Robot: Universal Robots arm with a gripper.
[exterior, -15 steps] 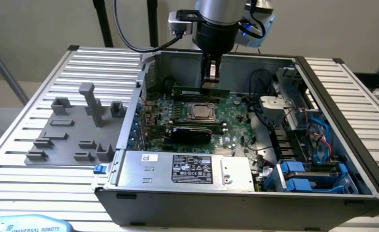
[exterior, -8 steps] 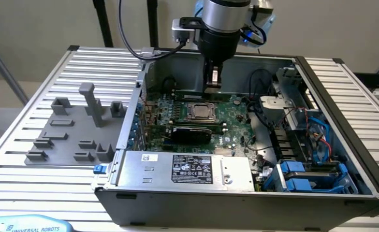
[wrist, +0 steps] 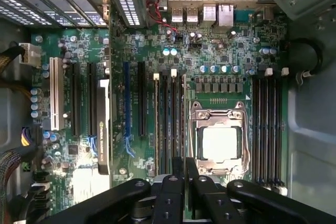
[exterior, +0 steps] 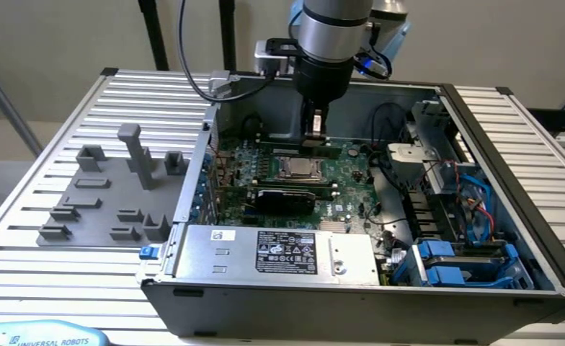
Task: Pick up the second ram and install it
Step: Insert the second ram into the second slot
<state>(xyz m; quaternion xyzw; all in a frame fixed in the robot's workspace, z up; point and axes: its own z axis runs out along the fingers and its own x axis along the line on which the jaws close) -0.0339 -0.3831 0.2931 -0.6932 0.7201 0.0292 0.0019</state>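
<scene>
Hand [exterior: 313, 132] clamped on second ram [exterior: 285, 148] — low over mobo mem slots [wrist: 167, 124]

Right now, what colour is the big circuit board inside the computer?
The motherboard is green; the wrist view shows it best.

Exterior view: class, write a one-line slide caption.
Black gripper shut on a long narrow green ram stick, held on edge over the green motherboard inside the open grey computer case.

The ribbed silver metal table [exterior: 71, 94] looks smooth. The grey plastic fixture block [exterior: 90, 205] is matt, the green circuit-board motherboard [wrist: 79, 40] glossy.
</scene>
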